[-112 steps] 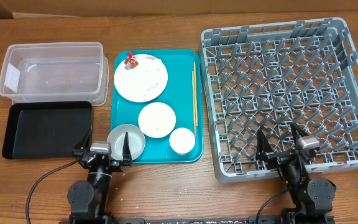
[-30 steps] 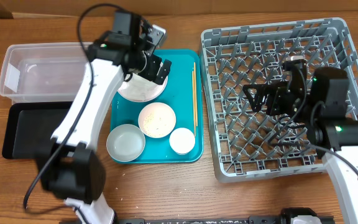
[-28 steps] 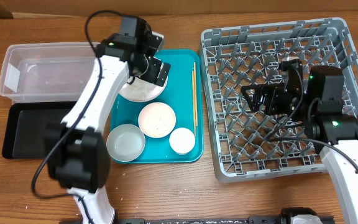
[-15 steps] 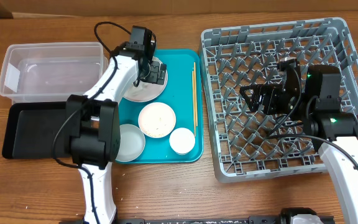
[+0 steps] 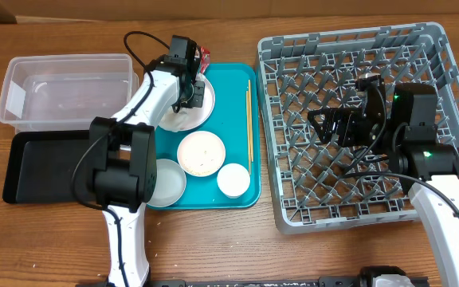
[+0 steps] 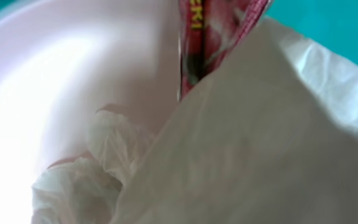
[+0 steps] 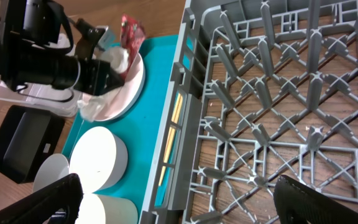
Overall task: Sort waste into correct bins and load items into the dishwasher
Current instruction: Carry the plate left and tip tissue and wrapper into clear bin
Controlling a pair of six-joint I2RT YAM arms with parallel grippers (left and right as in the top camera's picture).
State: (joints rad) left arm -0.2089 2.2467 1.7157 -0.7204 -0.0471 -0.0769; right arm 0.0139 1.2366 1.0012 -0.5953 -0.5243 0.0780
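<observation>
My left gripper (image 5: 195, 84) is down on the big pale plate (image 5: 180, 118) at the back of the teal tray, shut on the crumpled white napkin (image 7: 115, 59). The napkin (image 6: 241, 143) fills the left wrist view and hides the fingers. The red wrapper (image 5: 204, 56) sticks up beside the napkin at the plate's far rim, also seen as a red wrapper (image 6: 219, 28) close to the lens. My right gripper (image 5: 338, 102) hangs open over the grey dish rack (image 5: 421, 48) with nothing between its fingers.
On the teal tray (image 5: 229, 96) stand a bowl with rice specks (image 5: 201, 153), a grey bowl (image 5: 168, 183), a white cup (image 5: 233, 180) and chopsticks (image 5: 249, 119). The clear tub (image 5: 66, 88) and black tray (image 5: 46, 163) lie to the left.
The left gripper came down onto the plate and shut on the napkin. The red wrapper now stands up at the plate's far rim. The right arm has moved from the front of the rack to over its middle.
</observation>
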